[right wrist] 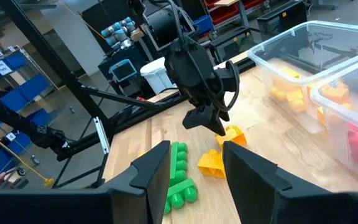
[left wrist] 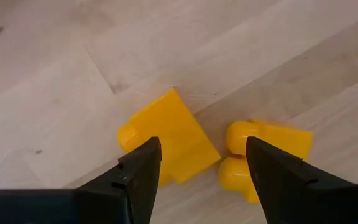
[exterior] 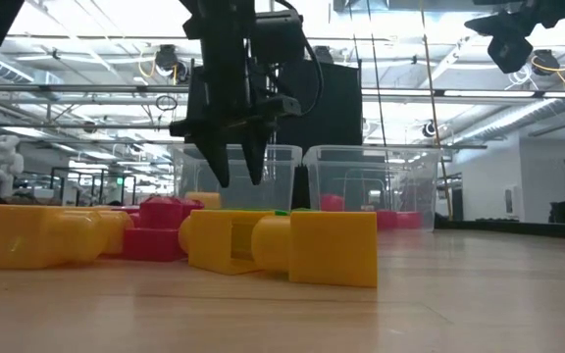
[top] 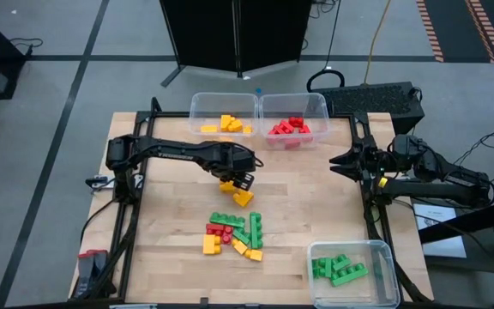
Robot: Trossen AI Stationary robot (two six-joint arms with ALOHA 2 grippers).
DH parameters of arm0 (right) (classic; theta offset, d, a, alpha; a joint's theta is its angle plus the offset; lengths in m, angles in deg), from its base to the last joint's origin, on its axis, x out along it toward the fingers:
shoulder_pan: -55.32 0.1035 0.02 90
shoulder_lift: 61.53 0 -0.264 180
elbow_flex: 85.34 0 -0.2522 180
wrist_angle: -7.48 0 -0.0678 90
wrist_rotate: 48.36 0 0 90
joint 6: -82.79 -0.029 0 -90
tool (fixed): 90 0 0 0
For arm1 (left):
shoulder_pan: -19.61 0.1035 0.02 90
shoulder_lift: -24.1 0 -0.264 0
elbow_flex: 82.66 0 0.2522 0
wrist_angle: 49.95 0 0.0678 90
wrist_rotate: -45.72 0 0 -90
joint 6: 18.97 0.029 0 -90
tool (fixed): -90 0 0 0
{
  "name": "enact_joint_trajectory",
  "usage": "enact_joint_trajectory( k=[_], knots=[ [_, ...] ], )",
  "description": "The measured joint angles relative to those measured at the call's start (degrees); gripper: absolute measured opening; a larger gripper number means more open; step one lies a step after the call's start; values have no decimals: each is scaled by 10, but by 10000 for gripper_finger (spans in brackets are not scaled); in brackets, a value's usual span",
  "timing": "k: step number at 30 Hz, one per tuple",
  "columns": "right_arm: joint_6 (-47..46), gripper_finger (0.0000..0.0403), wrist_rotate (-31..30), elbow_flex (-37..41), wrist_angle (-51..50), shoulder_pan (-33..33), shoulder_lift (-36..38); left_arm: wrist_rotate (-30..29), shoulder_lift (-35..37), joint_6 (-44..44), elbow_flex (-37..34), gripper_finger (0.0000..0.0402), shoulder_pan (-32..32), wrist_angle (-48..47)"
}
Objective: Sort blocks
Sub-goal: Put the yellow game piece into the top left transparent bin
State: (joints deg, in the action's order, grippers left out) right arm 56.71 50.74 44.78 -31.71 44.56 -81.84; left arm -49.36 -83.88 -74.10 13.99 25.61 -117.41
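My left gripper point(top: 243, 180) point(exterior: 236, 178) points down, open, a little above two yellow blocks lying flat on the table. In the left wrist view one yellow block point(left wrist: 169, 134) lies partly under one finger and the other yellow block point(left wrist: 266, 152) partly under the other finger; neither is touched. A pile of green, red and yellow blocks point(top: 234, 233) lies nearer the front edge. My right gripper point(top: 337, 161) point(right wrist: 197, 168) waits open at the table's right edge, with nothing between its fingers.
At the far edge stand two clear bins side by side, one with yellow blocks point(top: 223, 120) and one with red blocks point(top: 294, 124). A third clear bin with green blocks point(top: 350, 270) stands at the near right corner. Bare wood lies left of the pile.
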Motion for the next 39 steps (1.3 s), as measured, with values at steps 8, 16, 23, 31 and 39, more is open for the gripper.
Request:
enact_joint_trajectory(
  k=[8, 16, 23, 31, 39],
  knots=[
    [0, 144, 0, 0, 0, 0, 0, -12, 1, 19, -3, 219, 9, -31],
    [-2, 144, 0, 0, 0, 0, 0, -15, 1, 14, -23, 242, 9, -23],
    [-2, 144, 0, 0, 4, 0, 0, -20, 1, 14, -23, 247, 6, 5],
    [0, 144, 0, 0, 3, 0, 0, 0, 1, 35, -24, 248, 7, 47],
    [2, 144, 0, 0, 3, 0, 0, 32, -14, 123, -24, 266, 18, 69]
  ],
)
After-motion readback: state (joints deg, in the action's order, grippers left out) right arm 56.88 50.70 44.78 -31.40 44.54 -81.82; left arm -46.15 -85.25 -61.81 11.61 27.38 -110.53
